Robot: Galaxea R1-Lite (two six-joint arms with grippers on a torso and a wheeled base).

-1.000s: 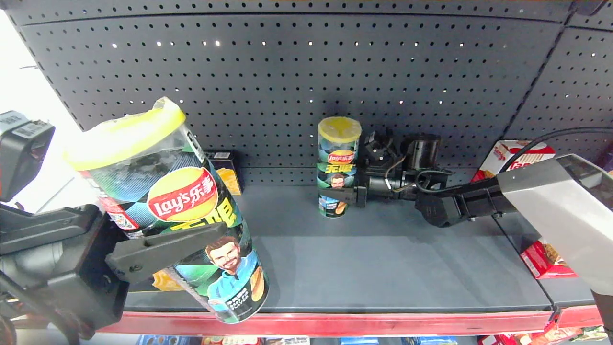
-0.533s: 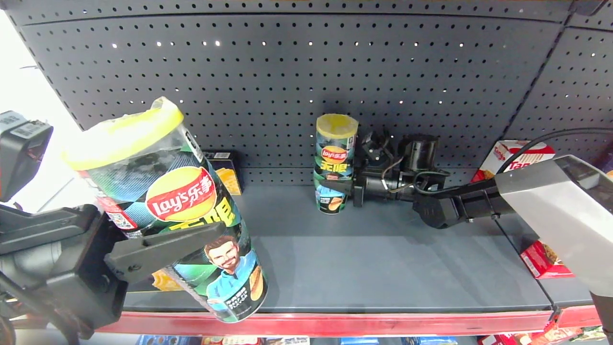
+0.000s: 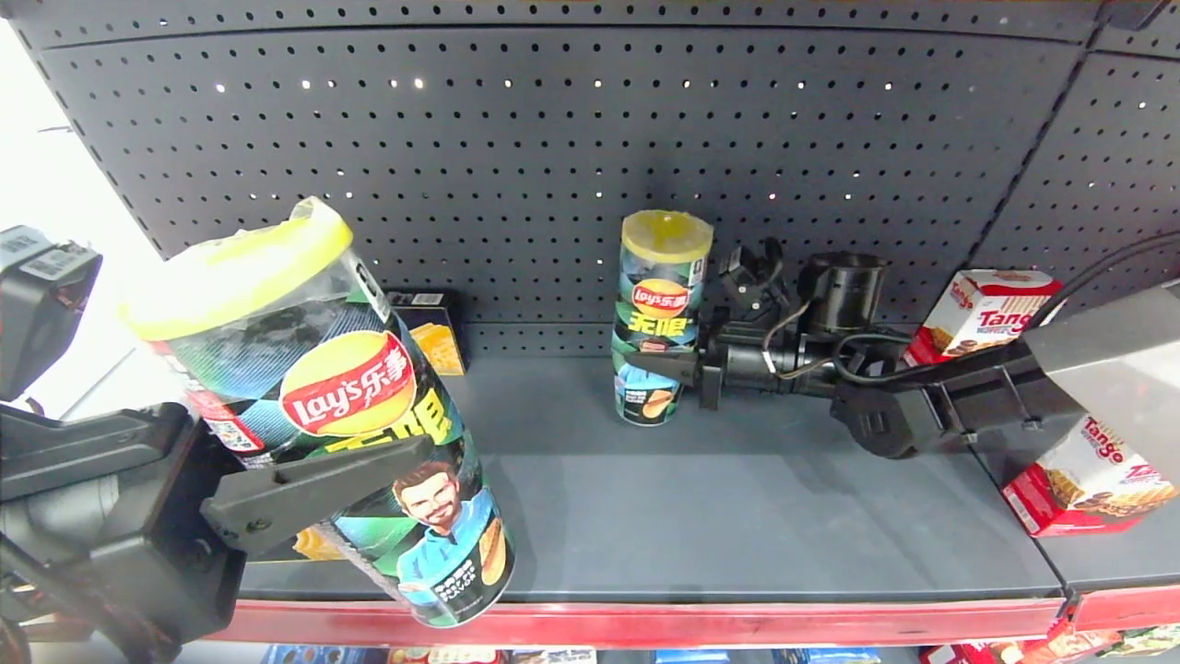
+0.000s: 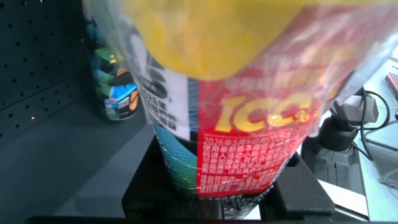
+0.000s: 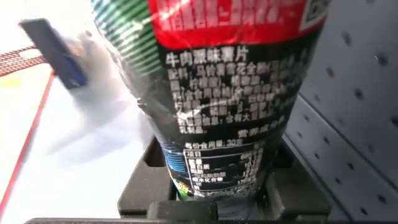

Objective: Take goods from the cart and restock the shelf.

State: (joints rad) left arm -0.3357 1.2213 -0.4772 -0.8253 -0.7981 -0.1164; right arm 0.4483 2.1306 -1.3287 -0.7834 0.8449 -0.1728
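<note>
Head view: left jaws pinch a tilted chip can (image 3: 324,406) at the near edge of the shelf (image 3: 756,516); right jaws pinch a second chip can (image 3: 660,309) far back.

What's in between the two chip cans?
Mostly bare grey shelf, seen in the head view. Only a small dark box stands by the back wall, just behind the near can, left of the far can.

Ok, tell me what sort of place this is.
Probably a shop aisle: a shelf with a pegboard back and red front edge, snack boxes, and two identical chip cans.
</note>
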